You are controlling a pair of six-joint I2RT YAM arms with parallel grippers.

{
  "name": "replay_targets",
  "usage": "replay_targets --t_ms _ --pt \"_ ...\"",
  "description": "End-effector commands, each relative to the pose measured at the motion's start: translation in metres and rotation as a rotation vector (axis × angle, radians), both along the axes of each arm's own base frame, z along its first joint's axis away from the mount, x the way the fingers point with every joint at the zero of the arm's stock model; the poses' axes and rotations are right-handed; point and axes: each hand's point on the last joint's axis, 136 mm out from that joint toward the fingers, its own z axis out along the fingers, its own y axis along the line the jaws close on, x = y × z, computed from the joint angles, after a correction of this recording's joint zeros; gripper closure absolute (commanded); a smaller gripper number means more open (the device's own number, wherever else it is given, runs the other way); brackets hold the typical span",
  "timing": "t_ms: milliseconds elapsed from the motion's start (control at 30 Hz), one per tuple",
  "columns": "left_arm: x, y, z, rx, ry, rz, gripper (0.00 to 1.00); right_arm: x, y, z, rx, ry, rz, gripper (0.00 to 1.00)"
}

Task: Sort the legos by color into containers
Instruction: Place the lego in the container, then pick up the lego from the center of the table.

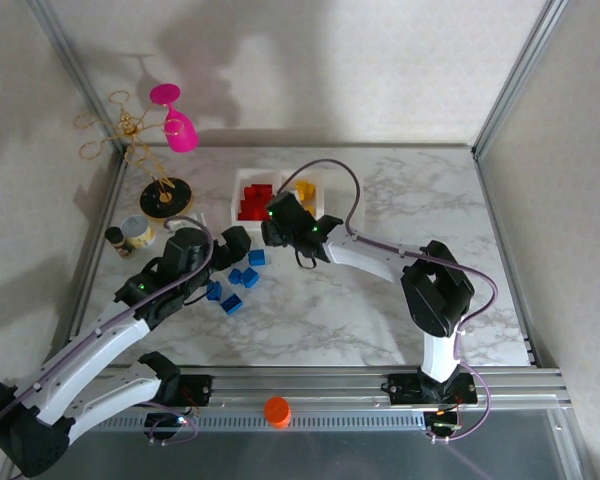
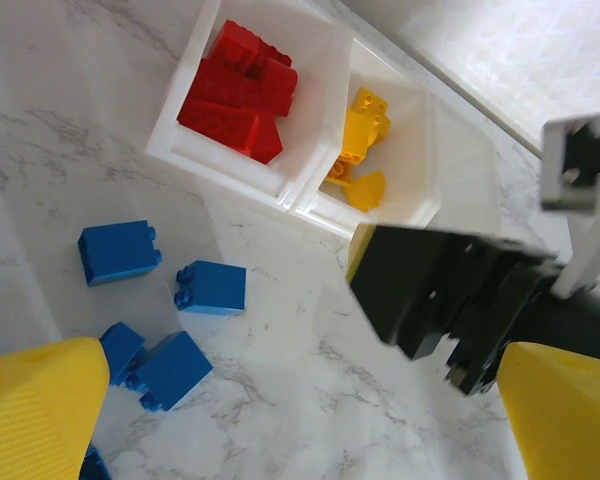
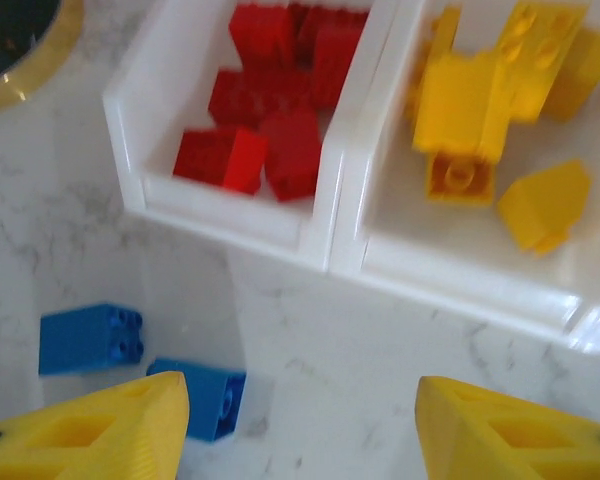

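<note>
My left fingers [image 1: 240, 241] are spread wide apart and hold nothing. They hang over the white marble worktop [image 1: 330, 315], well above a little bunch of blue legos [image 2: 212, 287]. The blue legos lie loose on the worktop, some close together and some a bit apart. None of them touch my fingers.

My right fingers [image 1: 276, 218] are spread wide too, and nothing is between them. They hang near the front edge of the containers [image 3: 345, 190], a bit above the worktop. From my left wrist I can see the black part of my right arm close by, on the right side.

The containers are white boxes joined side by side, at the back of the worktop. The red legos [image 3: 270, 110] are piled in the left box. The yellow legos [image 3: 480, 95] are in the box next to it, on the right. From my right wrist, two blue legos sit on the worktop in front of the red box, near my left-hand fingertip.

A black and gold round base [image 1: 166, 197] stands to the left of the boxes. An orange cap [image 1: 276, 410] sits on the metal rail between my two arm bases.
</note>
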Motion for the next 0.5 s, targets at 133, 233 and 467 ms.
replay_targets --t_ms 133,233,467 --pt "-0.021 0.027 -0.024 0.038 0.053 0.074 0.0 -0.042 0.026 -0.038 0.063 0.112 -0.005 0.32" --pt "-0.025 0.033 -0.027 0.044 0.063 0.091 0.0 -0.05 0.038 -0.049 0.081 0.138 0.008 0.3" --pt "-0.031 0.038 -0.027 0.039 0.056 0.104 0.0 -0.049 0.053 -0.071 0.035 0.151 -0.008 0.28"
